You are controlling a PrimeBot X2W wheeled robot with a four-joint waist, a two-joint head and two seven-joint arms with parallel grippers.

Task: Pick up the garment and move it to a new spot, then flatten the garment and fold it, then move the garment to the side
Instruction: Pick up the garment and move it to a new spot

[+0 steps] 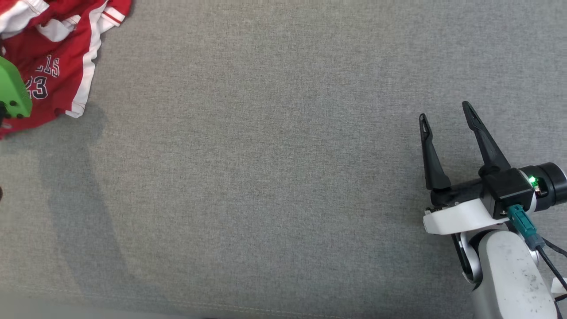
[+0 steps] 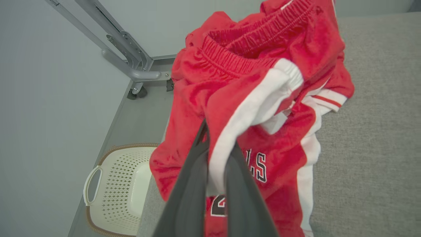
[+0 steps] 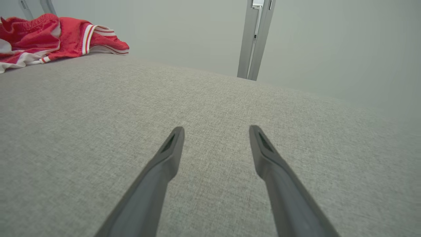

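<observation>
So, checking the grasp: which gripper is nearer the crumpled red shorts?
Left. The left gripper is shut on the red shorts; the right gripper is open, far to their right.

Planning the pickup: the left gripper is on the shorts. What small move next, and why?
Probably lift the left gripper slightly and draw the shorts toward the middle of the grey surface: it is shut on a white-striped fold, the shorts lie bunched at the far left corner, and the right gripper is open, holding nothing.
</observation>
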